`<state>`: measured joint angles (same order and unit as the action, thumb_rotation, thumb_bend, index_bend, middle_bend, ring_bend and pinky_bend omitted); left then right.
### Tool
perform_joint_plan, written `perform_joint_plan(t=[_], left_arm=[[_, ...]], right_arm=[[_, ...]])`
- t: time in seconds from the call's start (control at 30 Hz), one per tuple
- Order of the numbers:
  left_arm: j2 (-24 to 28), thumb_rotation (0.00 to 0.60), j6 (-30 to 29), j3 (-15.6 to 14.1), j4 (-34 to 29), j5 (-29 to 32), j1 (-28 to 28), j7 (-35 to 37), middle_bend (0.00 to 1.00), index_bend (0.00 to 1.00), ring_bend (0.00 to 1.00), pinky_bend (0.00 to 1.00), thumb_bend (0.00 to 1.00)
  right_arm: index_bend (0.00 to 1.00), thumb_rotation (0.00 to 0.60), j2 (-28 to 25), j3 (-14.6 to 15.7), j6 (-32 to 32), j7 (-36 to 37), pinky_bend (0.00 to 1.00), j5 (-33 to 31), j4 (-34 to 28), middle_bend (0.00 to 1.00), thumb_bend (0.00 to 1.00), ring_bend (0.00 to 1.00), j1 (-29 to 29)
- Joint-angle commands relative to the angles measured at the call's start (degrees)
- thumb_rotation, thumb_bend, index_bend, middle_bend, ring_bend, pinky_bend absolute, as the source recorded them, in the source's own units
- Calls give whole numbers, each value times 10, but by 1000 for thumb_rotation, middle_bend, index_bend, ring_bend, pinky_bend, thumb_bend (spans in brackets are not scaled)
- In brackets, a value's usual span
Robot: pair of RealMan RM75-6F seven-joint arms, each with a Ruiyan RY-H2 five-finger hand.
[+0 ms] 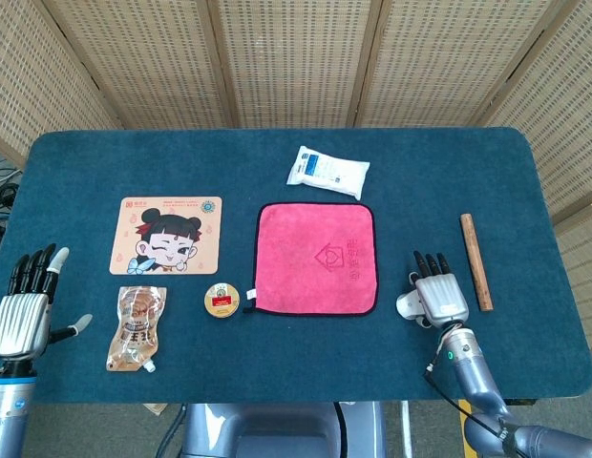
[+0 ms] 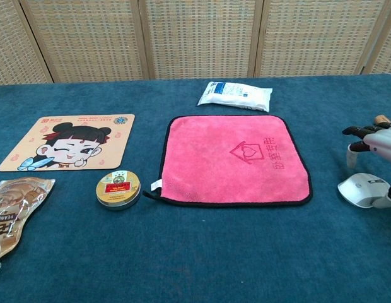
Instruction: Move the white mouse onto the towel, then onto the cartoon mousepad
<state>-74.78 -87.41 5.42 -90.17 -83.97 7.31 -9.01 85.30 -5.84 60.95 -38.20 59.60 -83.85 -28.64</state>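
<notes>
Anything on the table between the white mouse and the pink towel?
Nothing visible. The white mouse sits just off the towel's right edge with only bare blue table cover between them. The right hand is directly over the mouse; the wooden stick lies on its far side.

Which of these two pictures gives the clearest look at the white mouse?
The chest view: the white mouse lies in plain sight beside the towel, its top uncovered. In the head view, the right hand hides most of it; only a pale edge shows.
</notes>
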Motion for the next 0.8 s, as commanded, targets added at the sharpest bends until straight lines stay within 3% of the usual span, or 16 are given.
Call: perform_joint_plan(t=[0.03,0.8], left_arm=[[0,600,0,0,0,0,0,0,0,0,0,0,0],[-2,600,3,0,2,1,1,-1,0,0,0,0,0]], right_arm=[[351,600,1,2,0,-2,0,-1,2,0,79,0,-1],[417,600,1,12,-18,-77,0,-68,-21,15,91,0,-34]])
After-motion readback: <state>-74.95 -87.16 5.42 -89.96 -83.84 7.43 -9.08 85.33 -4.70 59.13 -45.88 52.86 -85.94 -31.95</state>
